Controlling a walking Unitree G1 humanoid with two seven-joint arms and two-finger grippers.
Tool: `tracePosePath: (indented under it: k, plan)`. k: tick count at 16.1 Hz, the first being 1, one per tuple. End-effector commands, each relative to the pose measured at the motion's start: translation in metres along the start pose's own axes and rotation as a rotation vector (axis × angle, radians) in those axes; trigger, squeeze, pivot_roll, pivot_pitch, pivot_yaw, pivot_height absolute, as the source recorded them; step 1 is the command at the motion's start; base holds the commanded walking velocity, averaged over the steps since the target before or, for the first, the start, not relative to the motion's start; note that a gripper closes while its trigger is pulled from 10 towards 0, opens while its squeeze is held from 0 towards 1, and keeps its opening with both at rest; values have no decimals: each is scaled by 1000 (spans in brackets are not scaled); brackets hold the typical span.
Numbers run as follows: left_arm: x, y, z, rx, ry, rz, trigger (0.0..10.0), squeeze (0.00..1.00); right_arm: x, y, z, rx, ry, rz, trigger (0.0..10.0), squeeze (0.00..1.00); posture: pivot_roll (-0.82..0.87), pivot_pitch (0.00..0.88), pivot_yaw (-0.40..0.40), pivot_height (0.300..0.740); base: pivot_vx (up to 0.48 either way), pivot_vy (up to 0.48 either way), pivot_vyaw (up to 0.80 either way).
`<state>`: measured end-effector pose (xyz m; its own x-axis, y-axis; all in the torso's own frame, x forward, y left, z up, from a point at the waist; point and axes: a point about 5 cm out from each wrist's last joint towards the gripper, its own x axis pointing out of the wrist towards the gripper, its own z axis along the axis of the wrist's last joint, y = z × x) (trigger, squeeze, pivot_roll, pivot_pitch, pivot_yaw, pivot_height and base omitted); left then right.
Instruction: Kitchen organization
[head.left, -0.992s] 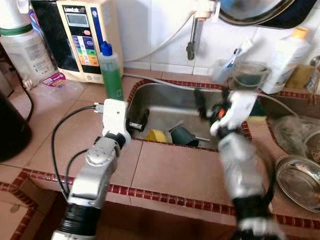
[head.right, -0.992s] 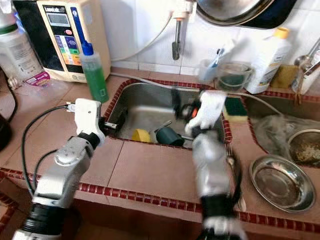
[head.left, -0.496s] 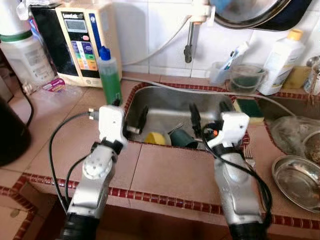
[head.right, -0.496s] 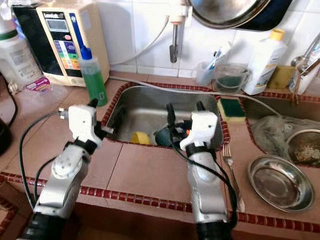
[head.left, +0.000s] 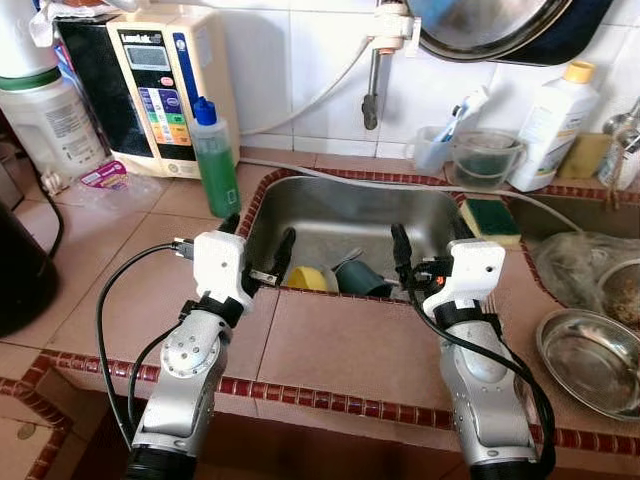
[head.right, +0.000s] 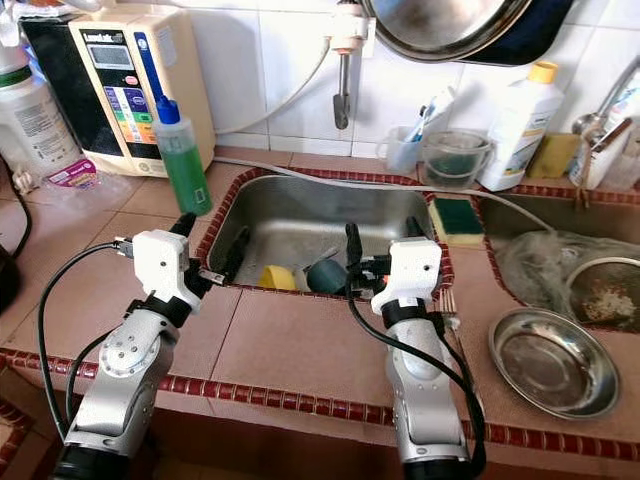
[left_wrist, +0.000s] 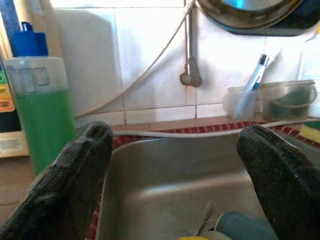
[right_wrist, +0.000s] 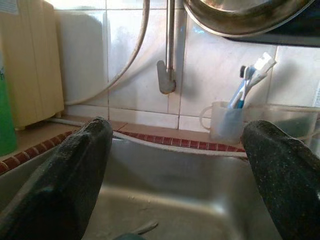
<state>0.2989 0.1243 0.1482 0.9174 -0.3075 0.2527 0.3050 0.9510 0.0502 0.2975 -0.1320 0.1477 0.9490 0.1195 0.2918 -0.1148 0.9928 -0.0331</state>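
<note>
1. Left claw (head.left: 258, 248): fingers spread wide, nothing held. It hovers over the sink's (head.left: 330, 205) near-left rim, pointing in toward the basin.
2. Right claw (head.left: 428, 248): fingers also spread wide, empty, over the near-right rim, approx. level w/ the left one.
3. Task items: yellow cup (head.left: 313, 278) and dark teal cup (head.left: 362, 277) lie touching in the basin against the near wall, between the two claws; a utensil, prob. a spoon, rests behind them.
4. Risk A: cups sit tight to the near wall, so a straight descent may strike the red-tiled tabletop (head.left: 330, 345) edge w/ a finger before reaching either cup.
5. Risk B: the cups touch; closing on one can push or trap the other, or slip on a wet curved wall.
6. Risk C: green soap bottle (head.left: 216, 158) stands just beside the sink's left corner; a wide left-arm swing could topple it.
7. Risk D: sponge (head.left: 492, 219) and steel bowl (head.left: 590, 362) lie near the right arm's path.
</note>
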Motion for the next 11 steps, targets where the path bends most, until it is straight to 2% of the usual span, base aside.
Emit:
tracePosePath:
  k: [1, 11]
  plan:
    - [-1, 2, 6, 2, -29, -7, 10000, 0, 4, 2, 8, -15, -31, 15, 10000, 0, -171, 0, 40, 740, 0, -352, 0]
    - [-1, 3, 9, -12, -28, -17, 10000, 0, 5, 2, 11, -42, -36, 24, 10000, 0, -169, 0, 43, 740, 0, -480, 0]
